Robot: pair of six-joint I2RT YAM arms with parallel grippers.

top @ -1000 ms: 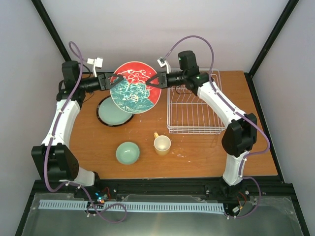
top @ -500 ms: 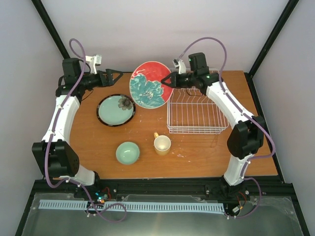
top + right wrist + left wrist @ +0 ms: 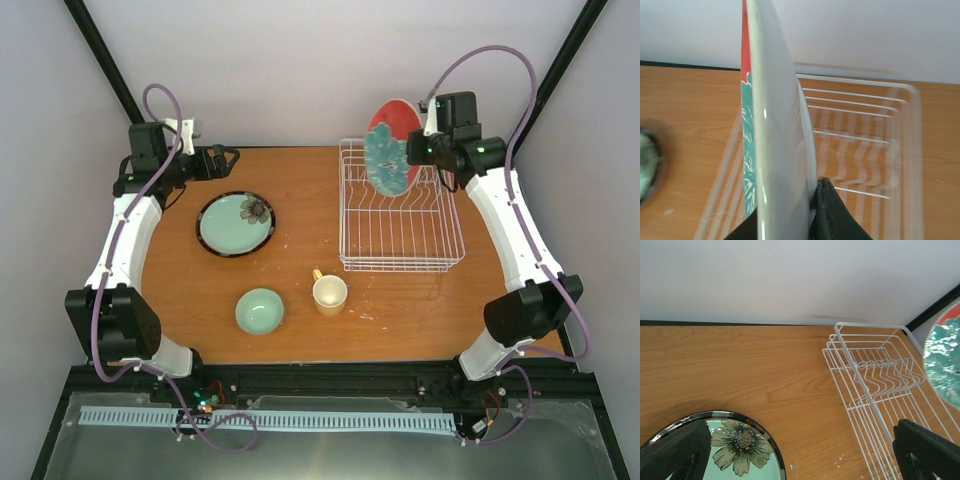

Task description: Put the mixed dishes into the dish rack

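Right jaws clamp red plate [image 3: 390,150] over rack [image 3: 402,232]; left jaws apart near mint plate [image 3: 235,223].

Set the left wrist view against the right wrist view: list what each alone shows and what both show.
Left wrist only: the left gripper, its open fingers in the bottom corners. Right wrist only: the right gripper shut on the red plate, which stands edge-on with its pale back showing. Both: the mint-green plate with its dark rim, flat on the table, the dish rack, the red plate's teal pattern and the wooden table.
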